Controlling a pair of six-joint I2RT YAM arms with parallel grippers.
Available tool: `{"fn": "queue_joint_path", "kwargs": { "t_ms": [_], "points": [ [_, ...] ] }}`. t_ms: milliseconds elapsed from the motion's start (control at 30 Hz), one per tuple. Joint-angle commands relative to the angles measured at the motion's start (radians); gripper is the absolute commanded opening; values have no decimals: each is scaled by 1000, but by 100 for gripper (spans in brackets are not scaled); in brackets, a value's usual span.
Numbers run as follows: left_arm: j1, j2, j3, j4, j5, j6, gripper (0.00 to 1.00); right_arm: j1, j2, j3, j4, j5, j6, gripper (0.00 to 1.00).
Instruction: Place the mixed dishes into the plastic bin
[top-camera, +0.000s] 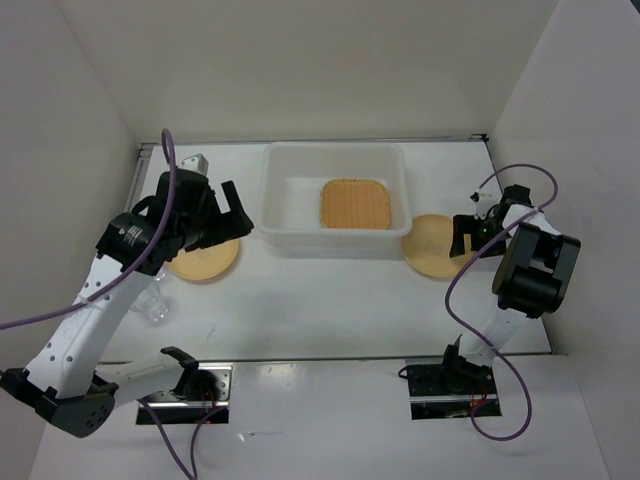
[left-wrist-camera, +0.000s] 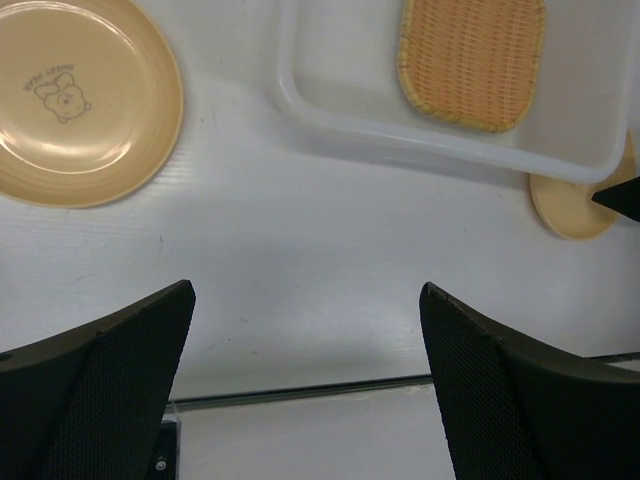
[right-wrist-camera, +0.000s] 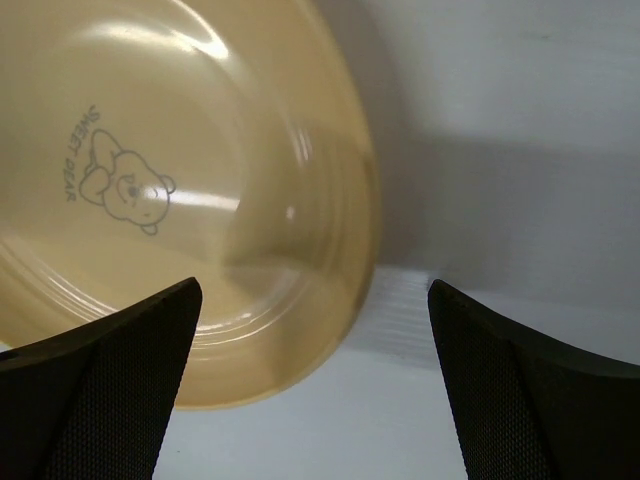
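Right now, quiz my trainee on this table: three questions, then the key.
1. True or false: the woven tan rounded-square plate lies inside the translucent white plastic bin.
2. The right gripper is: A) shut on a fork; B) open at the round tan plate right of the bin; C) inside the bin.
3. Fill in: the left gripper holds ___.
Key: 1 true; 2 B; 3 nothing.

White table (top-camera: 330, 300): plastic bin (top-camera: 335, 149) sits at back centre. Left round plate (top-camera: 205, 263) lies flat off the bin's left front corner, apart from it. Right round plate (top-camera: 428, 250) lies just beside the bin's right front corner. Clear cup (top-camera: 155, 312) stands near the left edge, in front of the left round plate.
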Motion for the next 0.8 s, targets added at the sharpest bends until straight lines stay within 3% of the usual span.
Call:
{"fn": "queue_joint_path", "kwargs": {
  "t_ms": [0,167,367,567,667,767],
  "points": [
    [2,-39,-27,9,28,-65,100,11,14,-19,29,-23,-12,98],
    [2,-69,-27,-35,28,-85,100,11,69,-19,29,-69,-23,84],
    [2,-89,-36,-64,28,-116,100,2,123,6,24,-120,-14,55],
    [2,-89,-47,-40,50,-125,100,2,134,26,25,-120,18,8],
    [2,-80,-47,-30,50,-125,100,-19,134,26,5,-95,34,0],
    [2,-60,-47,-9,59,-125,100,-96,96,26,-35,-95,13,0]
  ]
}}
